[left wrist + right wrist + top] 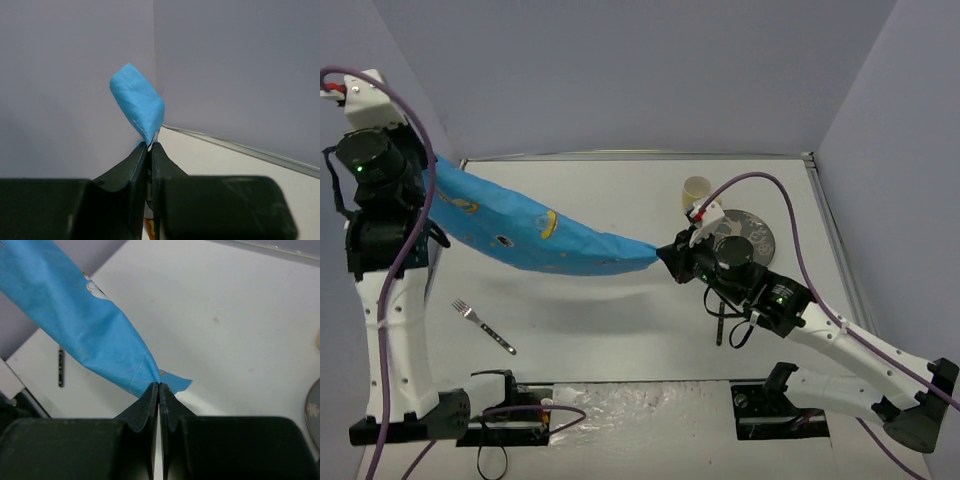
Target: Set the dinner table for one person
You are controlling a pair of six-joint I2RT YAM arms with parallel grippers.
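A blue cartoon-printed cloth [535,235] hangs stretched in the air above the white dinner table [620,310], sagging between both arms. My left gripper [428,170] is raised at the far left, shut on one end of the cloth [139,105]; its jaws pinch the fabric. My right gripper [668,252] sits lower, near the table's middle, shut on the other end of the cloth [95,335]. A fork [483,327] lies on the table at the near left. A dark round plate [750,235] and a cream cup [696,192] stand at the right, behind the right wrist.
Grey walls [620,80] enclose the table at the back and sides. A metal edge strip [640,156] runs along the far side. The right arm [840,345] lies across the near right. The fork's dark handle [61,368] shows under the cloth in the right wrist view.
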